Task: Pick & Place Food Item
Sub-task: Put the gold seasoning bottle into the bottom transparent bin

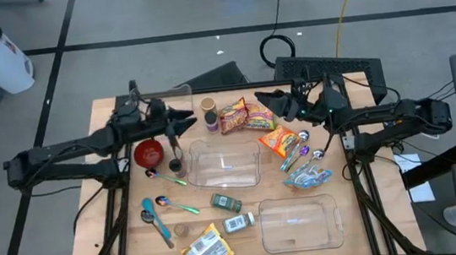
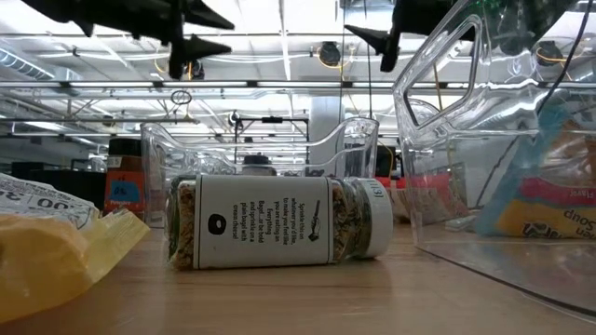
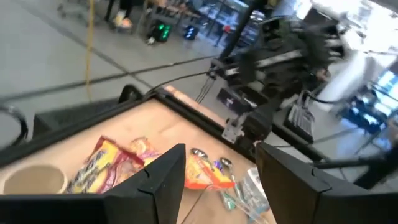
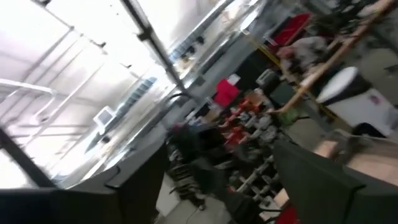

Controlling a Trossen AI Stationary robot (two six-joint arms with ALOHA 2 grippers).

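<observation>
Looking down on the worktop (image 1: 108, 115), I count several food packets; the orange snack packet (image 1: 279, 142) lies flat just right of the upper clear container (image 1: 225, 166), with a red-and-yellow packet (image 1: 246, 117) beyond it near the far edge. I judge the orange one light, crinkly and soft, with slippery film, so I would pinch it across a sealed edge or a corner rather than the puffy middle. My right pincer (image 1: 279, 103) hangs above the far side near those packets, its fingers (image 4: 323, 186) spread wide with nothing between them. My left pincer (image 1: 179, 126) hangs beyond the far left corner of the upper container, beside the red bowl (image 1: 149, 153), its fingers (image 3: 155, 186) partly apart and empty. A second clear container (image 1: 301, 223) waits nearer me.
</observation>
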